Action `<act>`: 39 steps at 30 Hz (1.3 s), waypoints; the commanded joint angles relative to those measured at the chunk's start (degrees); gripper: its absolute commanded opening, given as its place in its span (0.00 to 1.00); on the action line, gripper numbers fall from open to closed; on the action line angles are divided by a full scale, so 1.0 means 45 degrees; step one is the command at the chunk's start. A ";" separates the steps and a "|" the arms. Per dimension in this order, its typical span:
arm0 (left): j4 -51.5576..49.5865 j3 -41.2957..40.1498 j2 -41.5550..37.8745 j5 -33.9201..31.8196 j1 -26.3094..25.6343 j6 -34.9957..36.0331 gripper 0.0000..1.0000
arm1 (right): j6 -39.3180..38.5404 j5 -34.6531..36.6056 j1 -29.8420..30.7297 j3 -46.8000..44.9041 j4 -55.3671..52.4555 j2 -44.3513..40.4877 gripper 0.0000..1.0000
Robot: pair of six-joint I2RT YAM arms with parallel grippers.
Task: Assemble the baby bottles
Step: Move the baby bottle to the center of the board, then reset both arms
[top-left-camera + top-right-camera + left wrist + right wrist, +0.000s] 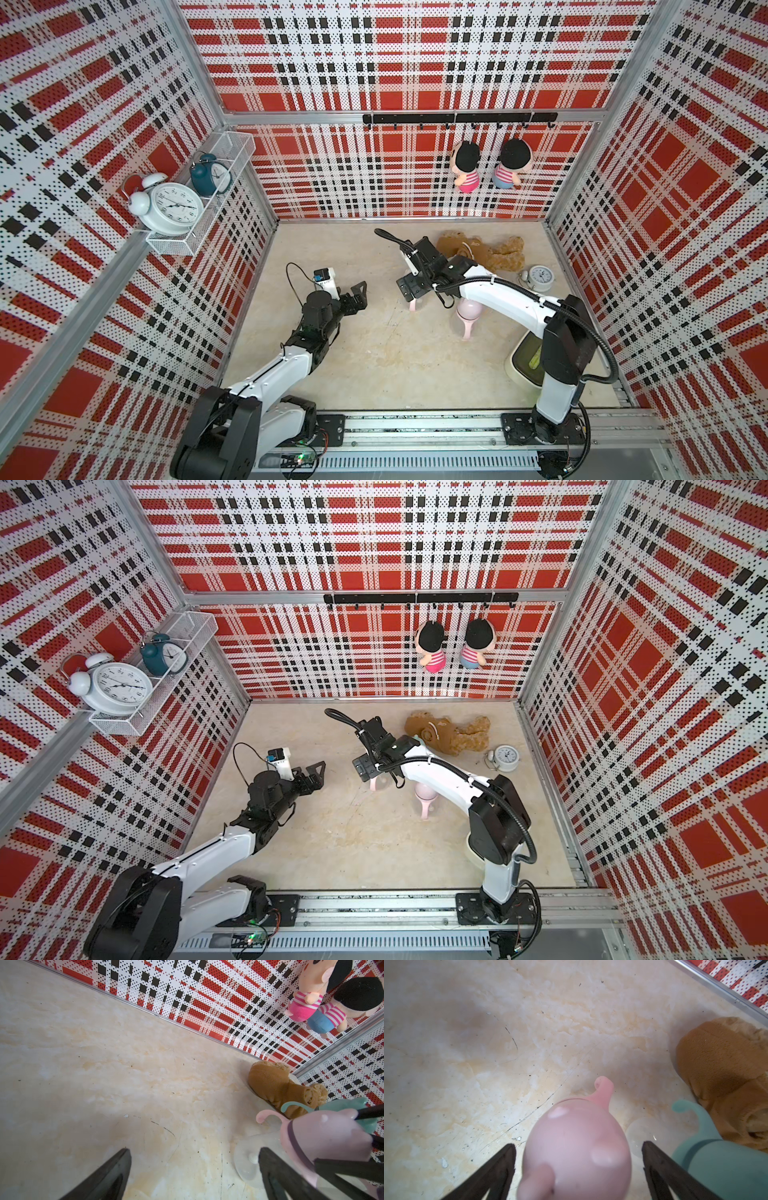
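Hidden: in both top views right gripper [578, 1144] sits under own wrist. Only pink handle tip of pink-capped bottle [571, 1126] shows there. Cut off at frame edge in right wrist view: teal-capped bottle [716, 1161]. Half under right forearm: second pink bottle [468, 312], pose unclear.

State, right gripper: jaws spread, one each side of pink cap, gaps both sides, no contact seen. Pink-capped bottle upright on table [467, 1043], teal-capped bottle just beside, brown plush [720, 1059] beyond.

State, left gripper [195, 1150]: jaws wide apart, nothing between, above table, near pink-capped bottle, not touching.

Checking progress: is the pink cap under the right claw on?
On: the pink cap sits against the purple collar, left wrist view.
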 commanded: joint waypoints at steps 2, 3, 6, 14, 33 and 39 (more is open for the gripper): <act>-0.0475 0.1285 0.0212 -0.0134 -0.0104 0.0453 0.98 | -0.0547 0.0048 -0.0249 -0.0328 0.0798 -0.1608 1.00; -0.0615 0.1596 0.0276 -0.0216 -0.0126 0.0497 0.98 | -0.0698 0.0450 -0.0291 -0.0469 0.0992 -0.1940 1.00; -0.0585 0.2209 0.0306 -0.1078 -0.0284 0.0882 0.98 | -0.1168 0.1416 -0.0603 -0.1146 0.1741 -0.3093 1.00; -0.1519 0.4555 0.1809 -0.0021 0.1706 0.3298 0.98 | -0.0996 0.1389 -0.3505 -0.4144 0.3667 -0.6888 1.00; 0.7421 -0.0597 0.3805 0.0547 0.4047 0.5570 0.98 | -0.2306 0.2168 -0.8785 -1.3721 1.3327 -1.0186 1.00; 0.8869 -0.1339 0.3966 0.0481 0.4069 0.5724 0.98 | -0.1383 0.0889 -0.9207 -1.6292 1.7773 -0.9213 1.00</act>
